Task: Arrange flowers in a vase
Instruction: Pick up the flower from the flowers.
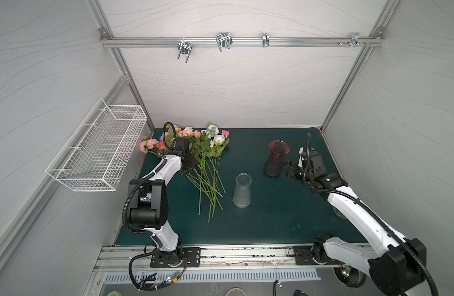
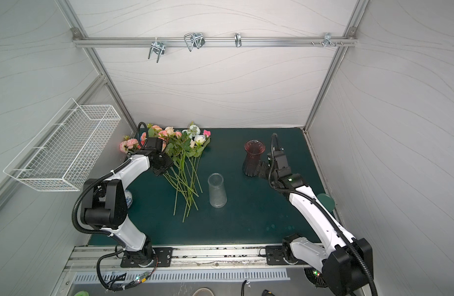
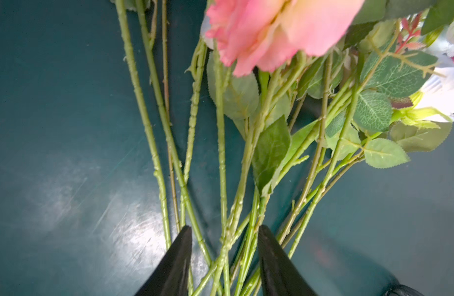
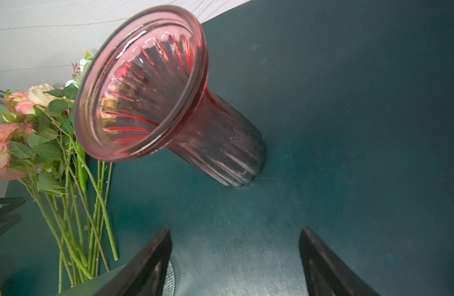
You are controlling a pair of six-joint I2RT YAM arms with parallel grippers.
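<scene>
Start stage: red vase [image 1: 276, 159] empty. Flowers [image 1: 204, 153] flat on worktop [image 1: 272, 220], well apart from red vase. Left end effector [image 3: 224, 228] astride stems [image 3: 222, 153]; whether pinching, cannot tell. Right end effector [image 4: 235, 230] spread, empty, near red vase.

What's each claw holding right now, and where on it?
Left claw straddles the flower stems just below the leaves; whether it grips them yet cannot be told. Right claw is open near the red vase, holding nothing.
</scene>
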